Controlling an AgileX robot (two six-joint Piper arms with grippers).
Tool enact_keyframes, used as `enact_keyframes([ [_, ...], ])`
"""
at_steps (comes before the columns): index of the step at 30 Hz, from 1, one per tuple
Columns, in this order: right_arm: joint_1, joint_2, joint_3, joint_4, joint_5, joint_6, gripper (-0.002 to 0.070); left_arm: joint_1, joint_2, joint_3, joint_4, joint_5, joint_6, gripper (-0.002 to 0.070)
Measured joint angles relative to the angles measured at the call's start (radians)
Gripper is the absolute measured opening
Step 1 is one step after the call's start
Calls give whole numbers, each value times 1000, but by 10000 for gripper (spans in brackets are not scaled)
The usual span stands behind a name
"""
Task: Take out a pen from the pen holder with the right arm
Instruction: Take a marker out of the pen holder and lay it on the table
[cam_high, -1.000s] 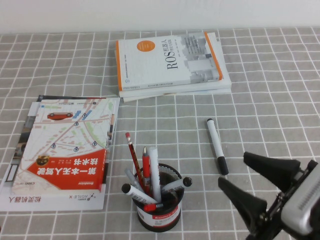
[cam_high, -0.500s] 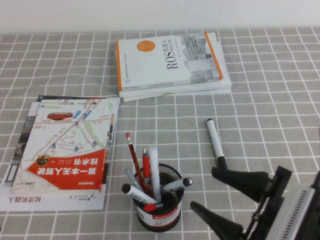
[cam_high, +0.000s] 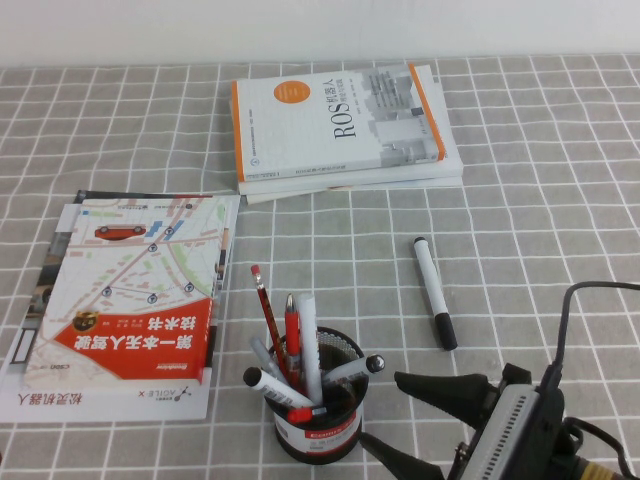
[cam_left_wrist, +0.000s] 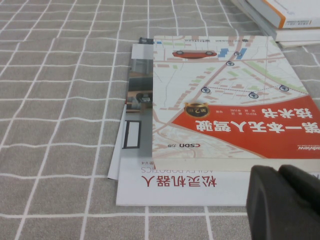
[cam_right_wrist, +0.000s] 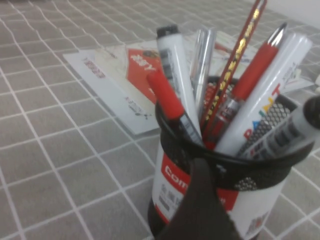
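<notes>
Several pens (cam_high: 300, 340) crowded pen holder (cam_high: 318, 415); right gripper (cam_high: 383, 408), spread wide beside it, risked tipping it. Left gripper (cam_left_wrist: 278, 172), seemingly pressed together, near book (cam_left_wrist: 225, 100).

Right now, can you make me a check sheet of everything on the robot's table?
Surface: grey checked tablecloth, flat.
Job's things: black mesh pen holder near the front, holding a red pencil, a red pen and several markers.
Clutter: loose marker lying right of the holder; ROS book stack at the back; red map book at the left.
Grippers: right gripper open, just right of the holder, holding nothing; left gripper by the red map book's near edge.
Cables: one black cable looping over the right arm.
Surroundings: white wall behind the table.
</notes>
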Motion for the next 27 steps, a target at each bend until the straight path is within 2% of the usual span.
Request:
enact_keyframes([
  [27, 0, 29, -117, 116, -5, 43, 436, 0, 0, 0, 0, 0, 0, -3],
])
